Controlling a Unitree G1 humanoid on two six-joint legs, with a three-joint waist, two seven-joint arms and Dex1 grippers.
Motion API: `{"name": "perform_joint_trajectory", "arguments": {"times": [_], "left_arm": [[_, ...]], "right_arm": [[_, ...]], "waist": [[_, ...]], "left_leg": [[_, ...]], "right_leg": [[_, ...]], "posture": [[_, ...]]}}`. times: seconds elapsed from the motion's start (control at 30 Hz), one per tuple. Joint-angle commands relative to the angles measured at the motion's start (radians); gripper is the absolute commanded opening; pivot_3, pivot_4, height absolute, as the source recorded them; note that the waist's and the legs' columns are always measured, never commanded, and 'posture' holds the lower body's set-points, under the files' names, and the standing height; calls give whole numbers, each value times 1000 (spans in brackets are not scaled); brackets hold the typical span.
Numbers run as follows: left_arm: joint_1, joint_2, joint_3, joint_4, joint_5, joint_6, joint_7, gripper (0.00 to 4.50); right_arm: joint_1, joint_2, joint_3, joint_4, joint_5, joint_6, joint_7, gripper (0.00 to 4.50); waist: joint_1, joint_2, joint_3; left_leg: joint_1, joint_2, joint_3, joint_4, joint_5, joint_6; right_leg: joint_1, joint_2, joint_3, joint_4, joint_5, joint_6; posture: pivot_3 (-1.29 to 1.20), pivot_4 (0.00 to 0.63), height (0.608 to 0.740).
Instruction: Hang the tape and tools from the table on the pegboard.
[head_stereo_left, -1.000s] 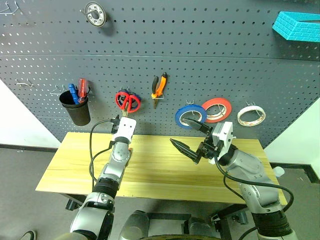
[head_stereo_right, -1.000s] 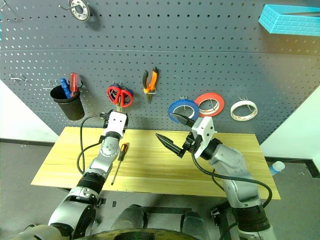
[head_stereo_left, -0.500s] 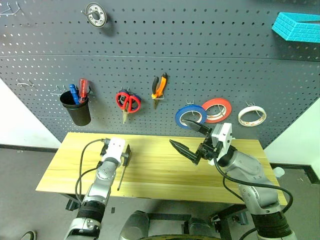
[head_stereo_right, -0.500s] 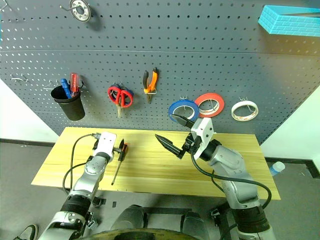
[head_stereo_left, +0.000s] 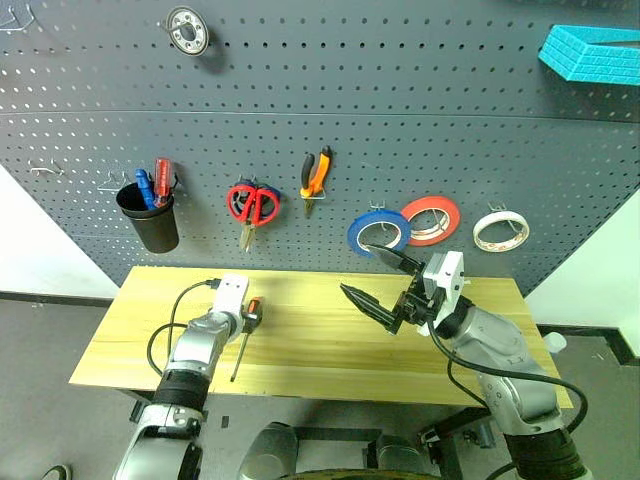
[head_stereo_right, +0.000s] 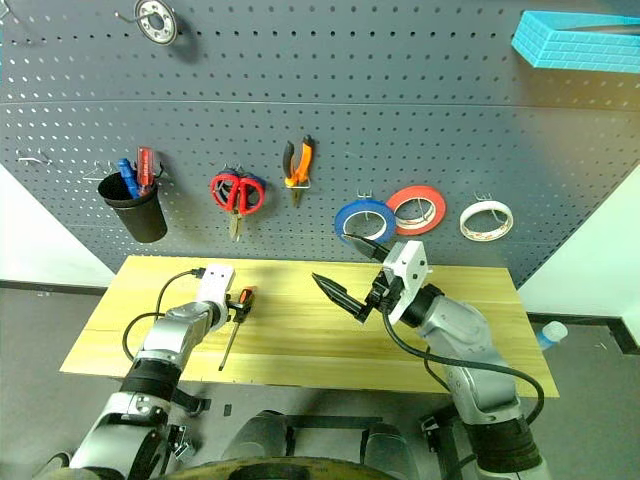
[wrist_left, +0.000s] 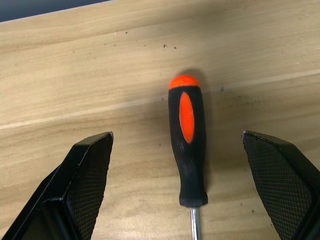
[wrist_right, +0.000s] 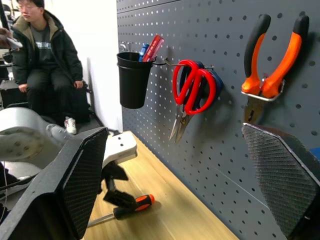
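A slim screwdriver (wrist_left: 188, 145) with an orange-and-black handle lies flat on the light wood-grain table (head_stereo_left: 330, 345), in the lower left of the head view. In that view its long axis runs nearly up and down the frame, handle toward the pegboard (head_stereo_left: 400, 120), thin metal shaft pointing back toward the table's near edge.

The left gripper (head_stereo_left: 252, 313) sits right at the handle. In the left wrist view its two black fingers (wrist_left: 90, 170) are spread wide, one on each side of the handle with bare wood between each pad and the tool, so nothing is gripped yet. The handle lies between the fingers and along the line they point, slightly nearer one finger than the other. How high the pads stand above the wood is hard to judge from these views.

The right gripper (head_stereo_left: 383, 285) hovers above the middle of the table, well apart from the screwdriver, fingers spread and empty. The left arm is clearly the nearer one.

On the pegboard, red-handled scissors (head_stereo_left: 252, 205), orange-and-black pliers (head_stereo_left: 316, 175) and a whitish tape roll (head_stereo_left: 500, 230) already hang on hooks. A blue roll (head_stereo_left: 378, 231), a red-orange roll (head_stereo_left: 432, 220) and a black cup (head_stereo_left: 148, 218) holding screwdrivers hang there too. The screwdriver looks like the last item left on the table.
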Motion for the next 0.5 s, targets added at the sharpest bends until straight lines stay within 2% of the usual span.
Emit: {"name": "perform_joint_trajectory", "arguments": {"times": [0.03, 0.27, 0.5], "left_arm": [[-33, 2, 11, -5, -20, 61, -16, 4307], [-73, -33, 87, 3, -93, 237, 11, 4307], [-127, -39, 64, 109, -77, 199, 25, 4307]], "right_arm": [[-6, 2, -2, -45, 2, -17, -6, 4500], [2, -1, -3, -49, 0, -14, -11, 4500], [7, -2, -4, -53, 0, -9, -15, 4500]], "waist": [[0, 0, 0], [1, 0, 0], [-2, 0, 0]], "left_leg": [[0, 0, 0, 0, 0, 0], [0, 0, 0, 0, 0, 0], [0, 0, 0, 0, 0, 0]], "right_leg": [[0, 0, 0, 0, 0, 0], [0, 0, 0, 0, 0, 0], [0, 0, 0, 0, 0, 0]], "posture": [[317, 0, 740], [317, 0, 740], [313, 0, 740]]}}
